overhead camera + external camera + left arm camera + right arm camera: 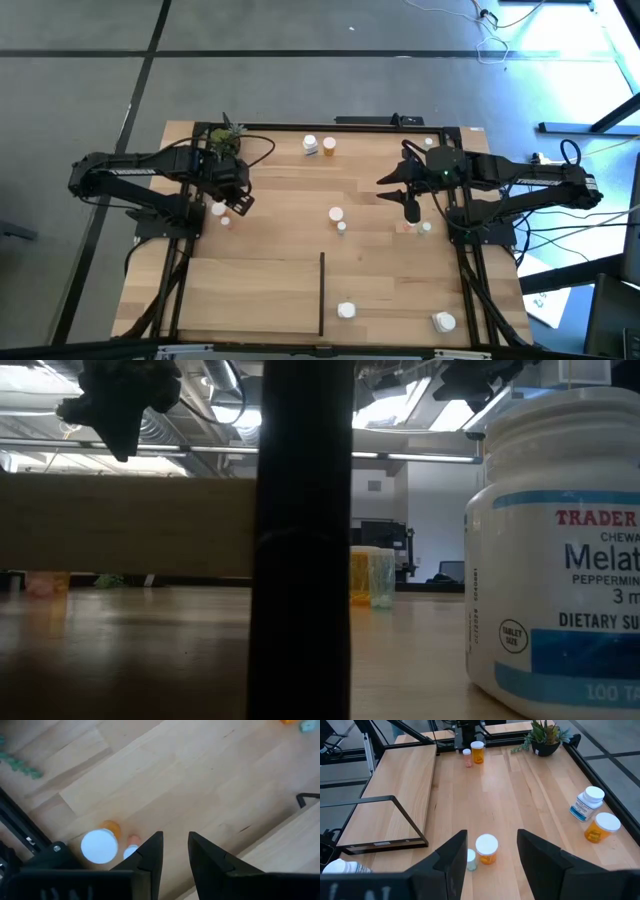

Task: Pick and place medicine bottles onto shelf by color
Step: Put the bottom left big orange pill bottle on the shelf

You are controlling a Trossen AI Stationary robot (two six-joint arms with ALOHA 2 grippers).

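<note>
Small white-capped bottles stand scattered on the light-wood table. My left gripper [240,203] [176,836] is open and empty, hovering beside an orange bottle [100,845] and a tiny bottle [131,851] near the table's left rail. My right gripper [410,205] [491,834] is open and empty above the table; an orange bottle [486,849] and a small pale bottle [469,860] stand on the wood ahead of its fingers. The shelf [250,300] is the near board, with a black divider strip [321,290]. Two white bottles [346,310] [443,321] rest on the table right of the strip.
A potted plant [228,140] stands at the far left corner. A white bottle [310,145] and an orange bottle [328,147] stand by the far edge. Two small bottles [415,228] stand near the right arm's base. Black rails [175,290] edge the board.
</note>
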